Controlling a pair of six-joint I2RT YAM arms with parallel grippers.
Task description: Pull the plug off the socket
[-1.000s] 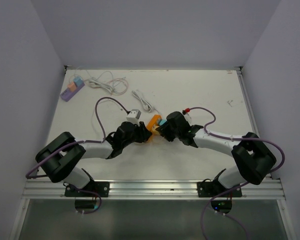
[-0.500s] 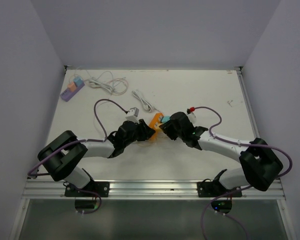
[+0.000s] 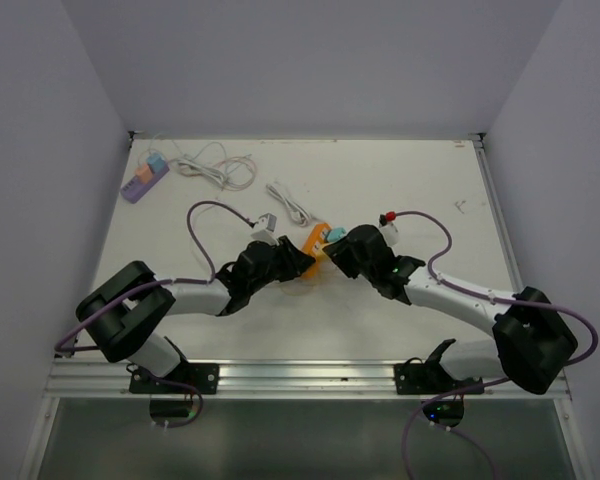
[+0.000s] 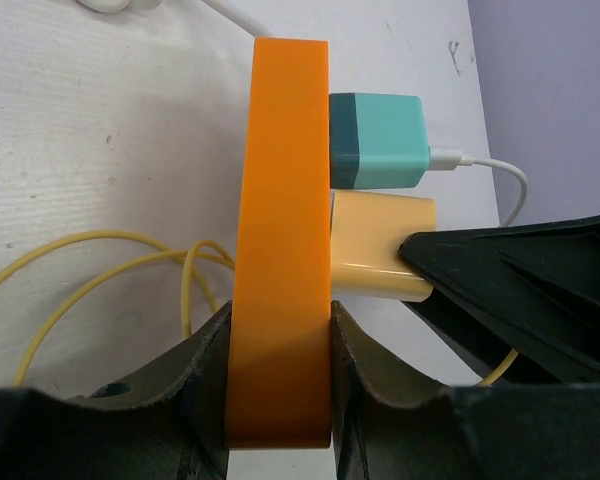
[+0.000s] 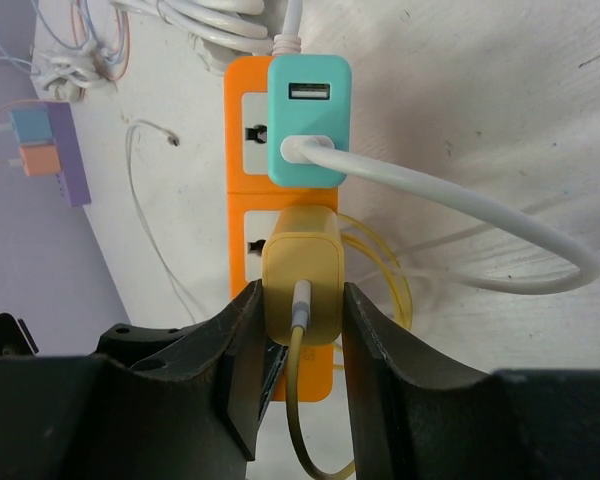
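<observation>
Left claw: your left gripper [image 4: 280,345] is clenched on the near end of the orange power strip [image 4: 280,200]. One finger presses the socket face and the other presses the back.
Right claw: your right gripper [image 5: 302,312] is grasping the yellow plug [image 5: 302,262], with a finger tight against each side of its body.
Plug: it sits in the strip's socket with its body flush against the orange face, directly between your right fingers. Its yellow cable [image 5: 298,400] leaves the back of the plug and runs toward the wrist.
Neighbour: a teal USB adapter [image 5: 310,115] fills the next socket, just beside the yellow plug. Its white cable [image 5: 460,200] loops away over the table [image 3: 410,180].
Strip: from above it lies between your two grippers, near the table's middle. You cannot tell whether it touches the surface.
Far-left corner: a purple power strip [image 3: 145,181] lies well apart from both claws.
</observation>
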